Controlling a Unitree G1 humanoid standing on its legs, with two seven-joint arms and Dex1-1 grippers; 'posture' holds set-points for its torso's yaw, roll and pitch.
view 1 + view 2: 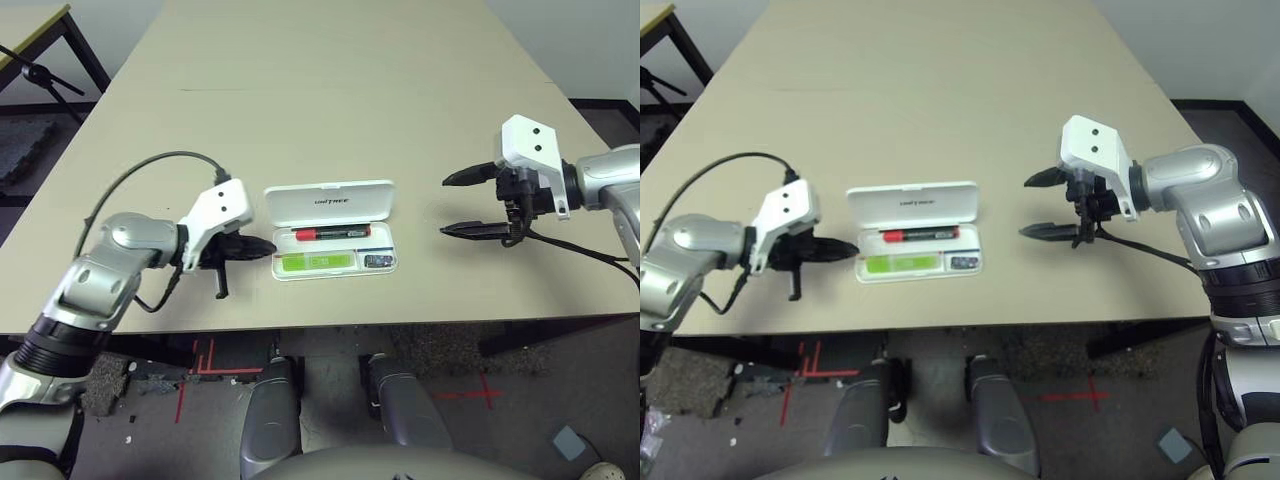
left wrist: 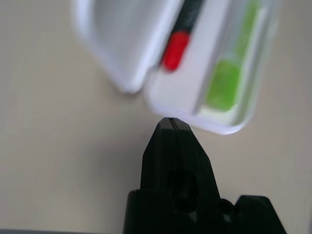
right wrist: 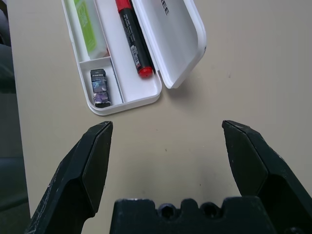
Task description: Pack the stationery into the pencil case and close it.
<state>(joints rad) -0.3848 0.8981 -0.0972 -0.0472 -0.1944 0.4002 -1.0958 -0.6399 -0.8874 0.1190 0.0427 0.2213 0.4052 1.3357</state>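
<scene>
One case, three stationery pieces, two hands, one counter.

There is one white pencil case [image 1: 330, 203], open, near the middle of the frame. Inside it I count three pieces: one red marker [image 1: 332, 233], one lime-green strip [image 1: 317, 262] and one small dark block [image 1: 378, 261]. Two robot hands are in the frame, the left hand [image 1: 248, 247] at the middle left and the right hand [image 1: 465, 203] at the middle right. One beige counter [image 1: 320, 90] carries the case.
</scene>
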